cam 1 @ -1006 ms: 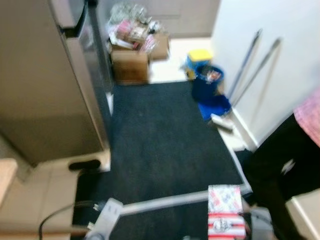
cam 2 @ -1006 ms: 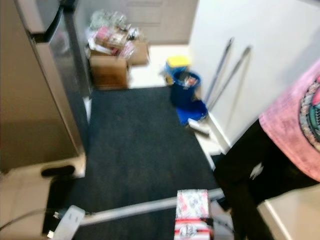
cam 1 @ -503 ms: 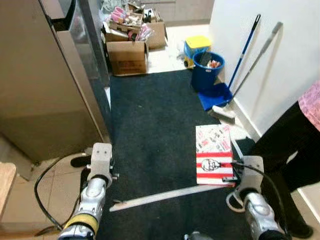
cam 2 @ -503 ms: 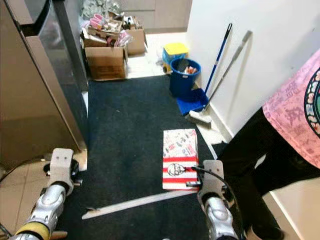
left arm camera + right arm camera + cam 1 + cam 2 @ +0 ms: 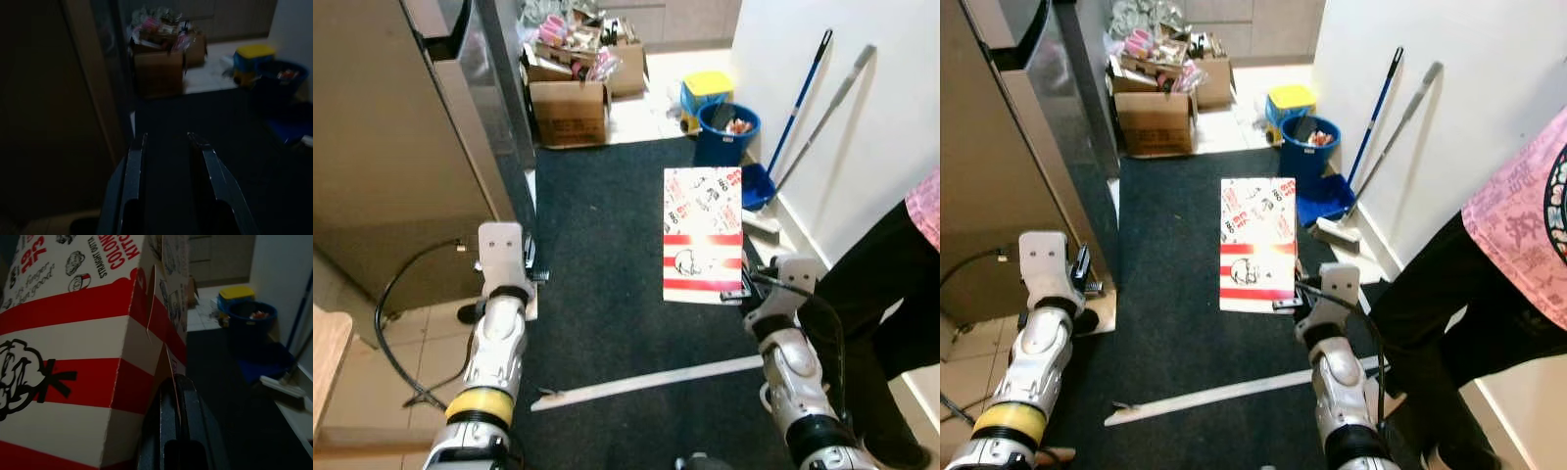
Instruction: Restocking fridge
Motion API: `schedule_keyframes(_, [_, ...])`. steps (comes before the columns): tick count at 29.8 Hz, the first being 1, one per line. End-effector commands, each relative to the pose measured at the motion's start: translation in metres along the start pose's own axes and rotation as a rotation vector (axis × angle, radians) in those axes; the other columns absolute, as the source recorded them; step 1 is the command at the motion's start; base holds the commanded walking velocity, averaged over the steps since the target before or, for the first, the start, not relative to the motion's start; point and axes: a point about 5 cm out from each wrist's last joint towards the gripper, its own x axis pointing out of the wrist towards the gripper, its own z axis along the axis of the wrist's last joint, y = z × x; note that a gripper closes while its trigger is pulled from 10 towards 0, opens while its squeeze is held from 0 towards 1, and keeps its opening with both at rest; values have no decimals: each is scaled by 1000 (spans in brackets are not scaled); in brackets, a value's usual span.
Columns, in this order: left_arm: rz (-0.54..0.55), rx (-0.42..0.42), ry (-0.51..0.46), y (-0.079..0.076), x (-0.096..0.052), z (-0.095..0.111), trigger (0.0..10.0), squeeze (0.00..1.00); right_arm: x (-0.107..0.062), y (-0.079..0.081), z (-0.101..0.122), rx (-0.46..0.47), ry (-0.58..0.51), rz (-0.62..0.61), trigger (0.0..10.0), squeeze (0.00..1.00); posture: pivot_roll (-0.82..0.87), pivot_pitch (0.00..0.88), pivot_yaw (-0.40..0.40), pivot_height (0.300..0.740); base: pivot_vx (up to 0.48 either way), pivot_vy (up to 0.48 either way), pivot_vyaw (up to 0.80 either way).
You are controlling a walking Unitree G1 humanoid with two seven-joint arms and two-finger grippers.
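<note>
A: Where's the box?

B: Middle of the frame, held up over the dark mat point(image 5: 607, 255). The right gripper point(image 5: 744, 290) is clenched on the lower right corner of the box point(image 5: 703, 233), a red-and-white striped carton. In the right wrist view the black fingers point(image 5: 178, 431) pinch one thin flap.

A: Risk?

B: I'd say that hold is slight. The box hangs off one corner, so it could twist, tear at the flap, or drop. A person point(image 5: 1489, 284) stands close at the right edge, near enough to bump.

A: And the left gripper point(image 5: 530, 278)?

B: Raised at centre left, jaws apart and empty, just beside the fridge point(image 5: 401, 147).

A: Room to move?

B: The fridge fills the upper left and appears closed. The mat ahead is open. A pale strip point(image 5: 646, 380) lies across it low in the frame, a possible trip. Cardboard boxes point(image 5: 570, 103) and a blue bucket point(image 5: 724, 132) crowd the top, with broom handles point(image 5: 822, 98) leaning on the wall at upper right.
</note>
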Motion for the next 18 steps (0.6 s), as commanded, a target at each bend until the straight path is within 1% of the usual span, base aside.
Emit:
schedule_keyframes(1, [-2,-19,-12,-5,3,6,10000,0,-5,-3,-3,20,7,-13,10000,0,-41,55,-30,740,0,0,0])
schedule_keyframes(4, [15,-18,-32,-6,7,14,10000,0,-6,-3,1,32,-9,-6,10000,0,-40,56,-30,740,0,0,0])
schedule_keyframes(6, [31,-20,-48,-5,10,21,10000,0,-6,0,5,56,-24,16,10000,0,-42,56,-27,740,0,0,0])
schedule_keyframes(8, [46,-16,-58,-2,12,25,10000,0,-6,2,7,72,-31,31,10000,0,-44,56,-25,740,0,0,0])
schedule_keyframes(12, [63,-19,-35,6,9,22,10000,0,-7,4,9,85,-35,31,10000,0,-43,58,-23,740,0,0,0])
schedule_keyframes(13, [63,-19,-35,6,9,22,10000,0,-7,4,9,85,-35,31,10000,0,-43,58,-23,740,0,0,0])
schedule_keyframes(14, [75,-8,-17,13,5,18,10000,0,-8,3,9,87,-32,29,10000,0,-37,60,-25,740,0,0,0])
schedule_keyframes(15, [82,-5,-12,15,3,16,10000,0,-8,3,9,88,-31,27,10000,0,-37,60,-25,740,0,0,0])
schedule_keyframes(18, [98,11,-9,18,-1,14,10000,0,-9,3,7,88,-19,29,10000,0,-28,61,-29,740,0,0,0])
